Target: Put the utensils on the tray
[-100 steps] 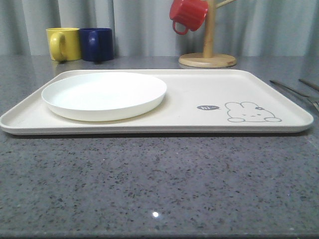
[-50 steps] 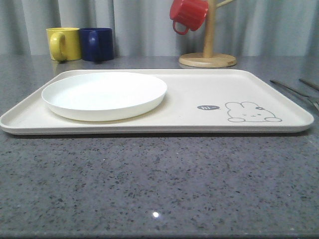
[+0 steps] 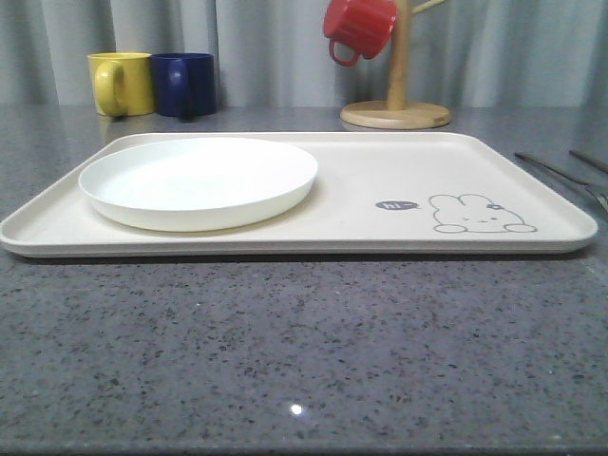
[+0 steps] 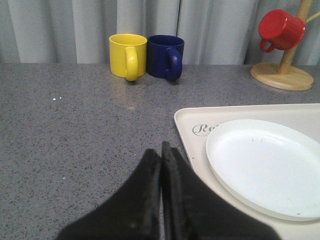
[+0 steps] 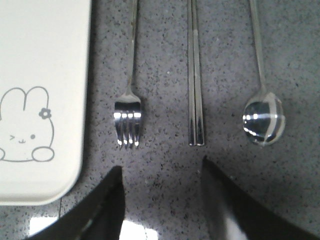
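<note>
Speckled grey tabletop (image 3: 304, 351) under everything. Big cream tray (image 3: 380, 161) sitting in the middle of it, rabbit drawing on the right end, nothing on it so far except the white plate (image 3: 198, 180) over on the left half. So pretty much step one here: none of the cutlery moved yet, all three pieces lying on the stone just off the tray's right edge.

Behind the tray: wooden mug stand (image 3: 395, 114) with a red mug (image 3: 358, 28) hanging off it, plus a yellow mug (image 3: 121, 83) and a navy mug (image 3: 183, 84) side by side at the back left. Not part of the job, best left alone.

Left claw (image 4: 161, 152) clenched on nothing, hanging over bare stone just beside the tray's left corner. Looks parked, honestly.

Right claw (image 5: 161, 177) released, jaws about half open, hovering right above the cutlery row. Fork (image 5: 129, 120) nearest the tray, chopsticks (image 5: 195, 100) next, spoon (image 5: 263, 120) furthest out, all parallel and apart from each other. Gap between the jaws lined up roughly between fork tines and chopstick tips, so probably going for the fork or the chopsticks first, hard to call which.

Next move, best guess: drop straight down, pinch one thin flat piece without nudging its neighbour, lift, carry left onto the bare part of the tray. Tricky bit likely the low profile on a hard surface.
</note>
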`<state>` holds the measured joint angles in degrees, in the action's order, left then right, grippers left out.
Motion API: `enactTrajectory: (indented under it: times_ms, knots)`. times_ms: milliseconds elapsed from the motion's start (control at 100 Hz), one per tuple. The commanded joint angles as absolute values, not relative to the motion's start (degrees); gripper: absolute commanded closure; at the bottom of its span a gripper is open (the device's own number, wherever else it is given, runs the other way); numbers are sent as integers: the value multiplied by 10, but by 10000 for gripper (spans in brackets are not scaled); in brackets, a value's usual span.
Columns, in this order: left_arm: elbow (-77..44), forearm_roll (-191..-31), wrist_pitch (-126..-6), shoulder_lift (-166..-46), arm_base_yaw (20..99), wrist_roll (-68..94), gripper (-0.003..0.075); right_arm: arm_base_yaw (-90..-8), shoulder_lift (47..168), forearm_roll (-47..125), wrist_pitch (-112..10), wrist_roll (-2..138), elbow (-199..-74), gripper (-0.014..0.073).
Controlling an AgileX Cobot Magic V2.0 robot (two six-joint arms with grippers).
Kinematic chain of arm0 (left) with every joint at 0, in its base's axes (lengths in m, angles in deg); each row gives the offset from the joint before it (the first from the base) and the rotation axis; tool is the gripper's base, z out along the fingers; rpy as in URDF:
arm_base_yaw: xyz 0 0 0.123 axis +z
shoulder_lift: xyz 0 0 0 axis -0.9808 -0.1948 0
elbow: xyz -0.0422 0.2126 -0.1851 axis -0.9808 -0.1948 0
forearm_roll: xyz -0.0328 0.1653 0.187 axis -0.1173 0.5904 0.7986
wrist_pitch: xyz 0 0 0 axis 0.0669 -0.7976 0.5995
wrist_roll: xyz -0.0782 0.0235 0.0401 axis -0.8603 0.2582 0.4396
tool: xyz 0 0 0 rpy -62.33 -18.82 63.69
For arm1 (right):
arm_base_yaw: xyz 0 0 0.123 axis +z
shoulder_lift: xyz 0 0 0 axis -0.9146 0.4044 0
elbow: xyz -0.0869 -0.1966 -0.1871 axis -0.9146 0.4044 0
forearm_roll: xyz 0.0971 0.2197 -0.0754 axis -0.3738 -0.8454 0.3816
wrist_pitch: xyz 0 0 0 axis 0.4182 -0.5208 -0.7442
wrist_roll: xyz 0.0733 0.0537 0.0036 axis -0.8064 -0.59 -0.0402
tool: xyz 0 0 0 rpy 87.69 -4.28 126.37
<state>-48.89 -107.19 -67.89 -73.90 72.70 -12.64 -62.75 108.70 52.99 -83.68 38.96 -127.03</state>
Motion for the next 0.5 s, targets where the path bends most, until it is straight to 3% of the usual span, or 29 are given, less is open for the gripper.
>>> enactTrajectory:
  times_ms: [0,490]
  knots:
    - [-472,-1075,-638,-741,726,-125,739,-627,1110,527,-801,394,-1308,222]
    - [-472,-1075,-638,-741,726,-125,739,-593,1303,527,-799,413,-1445,222]
